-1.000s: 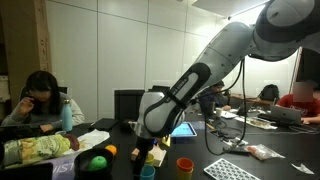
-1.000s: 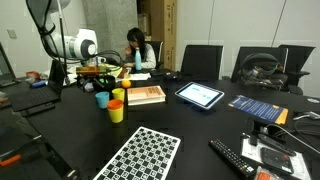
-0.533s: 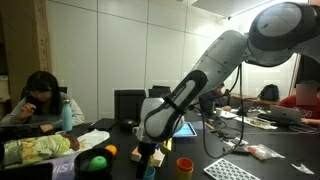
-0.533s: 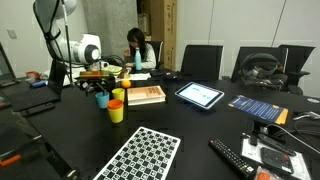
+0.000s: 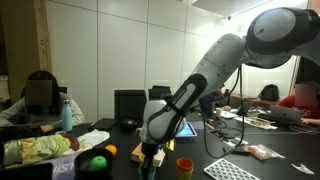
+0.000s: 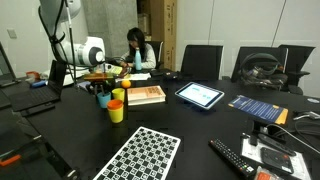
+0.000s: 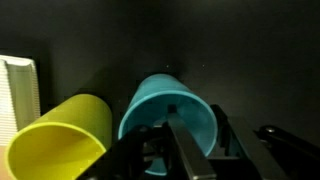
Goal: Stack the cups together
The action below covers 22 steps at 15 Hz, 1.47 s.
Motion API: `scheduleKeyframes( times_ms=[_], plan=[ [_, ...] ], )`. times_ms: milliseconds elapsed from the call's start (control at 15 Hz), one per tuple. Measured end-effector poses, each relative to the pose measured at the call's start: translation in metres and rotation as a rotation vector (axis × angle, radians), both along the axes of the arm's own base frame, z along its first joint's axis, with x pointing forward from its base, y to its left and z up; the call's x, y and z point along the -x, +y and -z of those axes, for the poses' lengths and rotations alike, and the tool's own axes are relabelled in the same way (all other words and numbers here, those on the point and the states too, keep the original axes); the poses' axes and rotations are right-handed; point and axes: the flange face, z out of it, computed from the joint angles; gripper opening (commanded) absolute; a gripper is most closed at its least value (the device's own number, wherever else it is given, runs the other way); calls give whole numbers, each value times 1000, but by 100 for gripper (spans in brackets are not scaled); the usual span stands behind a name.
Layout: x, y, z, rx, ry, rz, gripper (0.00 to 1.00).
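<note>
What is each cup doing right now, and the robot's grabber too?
Blue cup: upright, one gripper finger inside it.
Yellow cup: upright, empty, untouched, beside the blue one.
Orange cup: upright, stacked inside another yellow cup.
Gripper: astride the blue cup's wall; partly open and closing.

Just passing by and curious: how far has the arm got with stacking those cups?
Done: the orange cup is nested in a yellow cup; the other yellow cup is not nested in anything.
In hand: the gripper is down at the blue cup, one finger inside its rim in the wrist view; it is still closing.
Left: lifting that cup and nesting the remaining cups.
</note>
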Motion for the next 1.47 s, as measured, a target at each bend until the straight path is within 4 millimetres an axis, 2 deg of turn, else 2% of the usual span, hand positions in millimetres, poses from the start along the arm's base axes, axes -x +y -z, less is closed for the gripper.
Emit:
scheduleKeyframes(
  times_ms=[133,267,467,800,1133,1467],
  plan=[
    [-4,-5,-2,7,-12,0,0],
    [-9,-10,-8,13,-29,0,0],
    [-19,-23,-25,28,-64,8,2],
    [-29,-60,-61,70,-130,44,1],
    [-23,-101,-90,115,-177,104,1],
    [-4,-131,-103,153,-183,164,2]
  ],
)
